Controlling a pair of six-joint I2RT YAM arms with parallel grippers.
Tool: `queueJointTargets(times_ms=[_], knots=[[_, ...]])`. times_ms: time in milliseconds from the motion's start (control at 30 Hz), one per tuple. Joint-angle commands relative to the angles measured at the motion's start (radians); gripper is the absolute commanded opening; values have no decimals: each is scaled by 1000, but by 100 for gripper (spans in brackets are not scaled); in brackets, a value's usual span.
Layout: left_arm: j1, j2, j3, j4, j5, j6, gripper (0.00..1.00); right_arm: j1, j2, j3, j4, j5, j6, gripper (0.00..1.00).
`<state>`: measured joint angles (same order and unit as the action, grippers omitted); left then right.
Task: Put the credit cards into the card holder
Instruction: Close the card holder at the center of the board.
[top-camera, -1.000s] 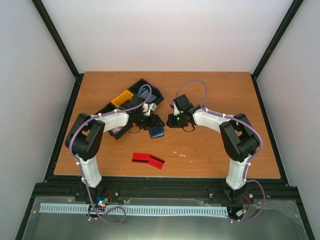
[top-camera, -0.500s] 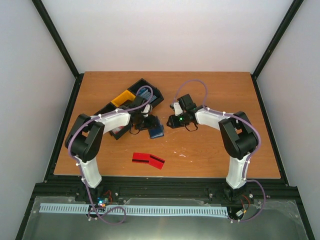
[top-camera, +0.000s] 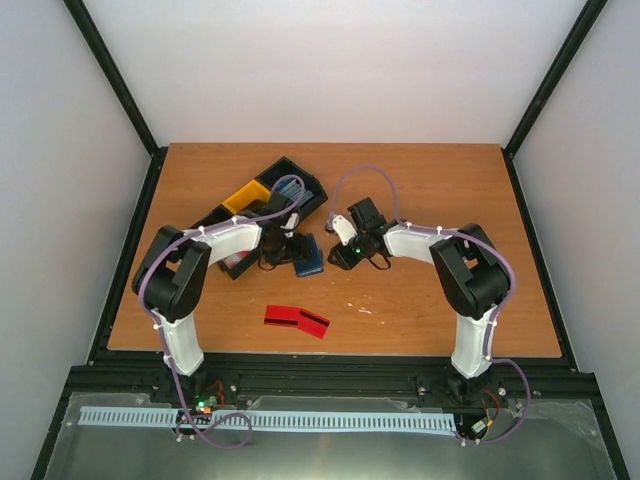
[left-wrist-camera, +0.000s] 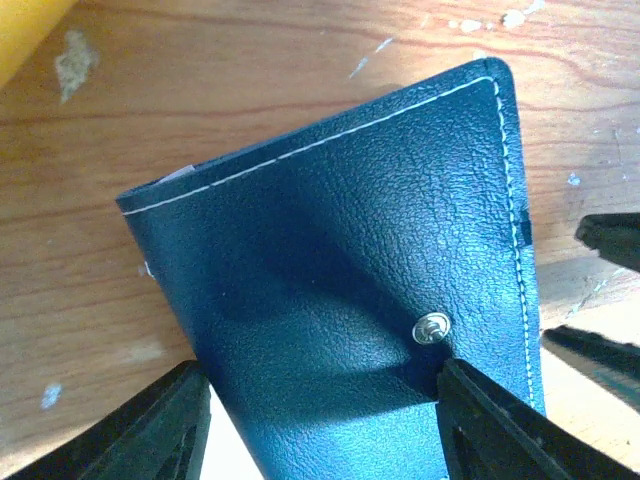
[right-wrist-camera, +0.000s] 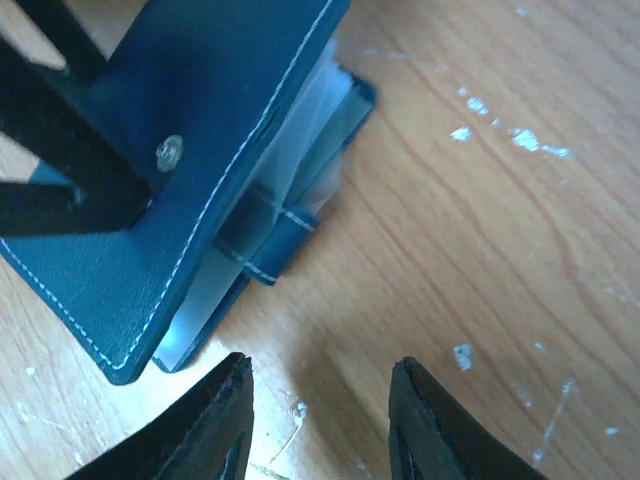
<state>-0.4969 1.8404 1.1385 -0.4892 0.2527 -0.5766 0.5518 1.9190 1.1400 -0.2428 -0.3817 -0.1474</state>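
Observation:
The card holder (top-camera: 309, 256) is a dark navy wallet lying on the table between the two arms. In the left wrist view it (left-wrist-camera: 340, 250) fills the frame, outer face and snap stud up. My left gripper (left-wrist-camera: 320, 378) is part open over it, one finger at each side; in the top view this gripper (top-camera: 291, 250) sits at its left edge. My right gripper (right-wrist-camera: 320, 400) is open and empty over bare wood, just right of the card holder (right-wrist-camera: 190, 150), whose top flap stands lifted with pale inner pockets showing. The red credit cards (top-camera: 296, 320) lie near the front edge.
A black bin (top-camera: 305, 195) with a yellow insert (top-camera: 243, 196) and a blue item stands behind the left gripper. The right gripper's black fingers (left-wrist-camera: 608, 240) show at the right edge of the left wrist view.
The right gripper has turned roughly in place, beside the card holder's right edge. The left gripper has drawn the card holder slightly left and back.

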Motion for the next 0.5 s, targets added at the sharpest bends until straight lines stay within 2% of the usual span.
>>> queueJointTargets(times_ms=[0, 167, 267, 467], knots=[[-2, 26, 64, -12, 26, 73, 64, 20, -5, -10, 49, 10, -140, 38], [-2, 56, 93, -8, 72, 222, 59, 48, 35, 11, 78, 51, -162, 37], [0, 71, 112, -22, 52, 288, 57, 56, 56, 14, 94, 54, -179, 37], [17, 77, 107, -5, 76, 320, 50, 54, 57, -25, 173, 6, -245, 34]])
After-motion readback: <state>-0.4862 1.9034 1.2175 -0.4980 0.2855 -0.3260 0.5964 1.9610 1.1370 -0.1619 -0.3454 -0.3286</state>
